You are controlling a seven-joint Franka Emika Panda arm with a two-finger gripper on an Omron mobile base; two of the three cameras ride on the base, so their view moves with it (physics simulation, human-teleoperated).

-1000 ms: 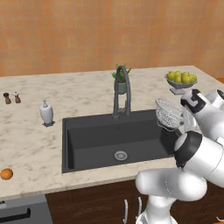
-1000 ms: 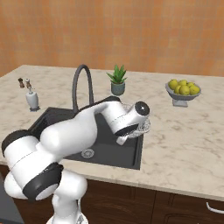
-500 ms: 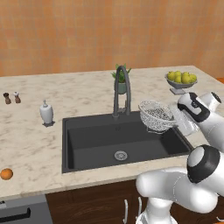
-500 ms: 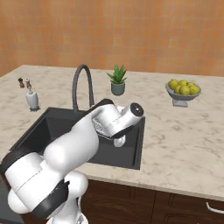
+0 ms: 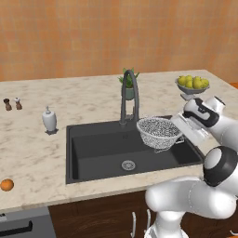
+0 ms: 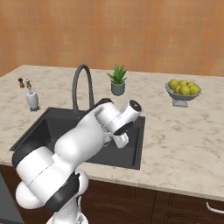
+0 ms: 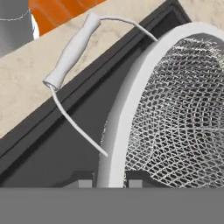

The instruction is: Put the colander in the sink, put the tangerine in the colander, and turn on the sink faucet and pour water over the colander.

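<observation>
My gripper is shut on the right rim of the colander, a white-grey speckled mesh bowl, and holds it over the right half of the sink. In the hand view the fingertips pinch the colander's rim beside its wire side handle, with the dark sink wall below. The tall gooseneck faucet stands just behind and left of the colander. At the counter's front left edge, far from the gripper, the tangerine lies by itself. My arm hides most of the colander in the right base view.
A white soap dispenser stands left of the sink, with two small shakers further left. Behind the faucet is a potted plant. A footed bowl of yellow-green fruit sits at the back right.
The arm has carried the colander leftwards from beside the sink's right edge to over the basin's right half and a little lower. The tangerine and the faucet are unmoved.
</observation>
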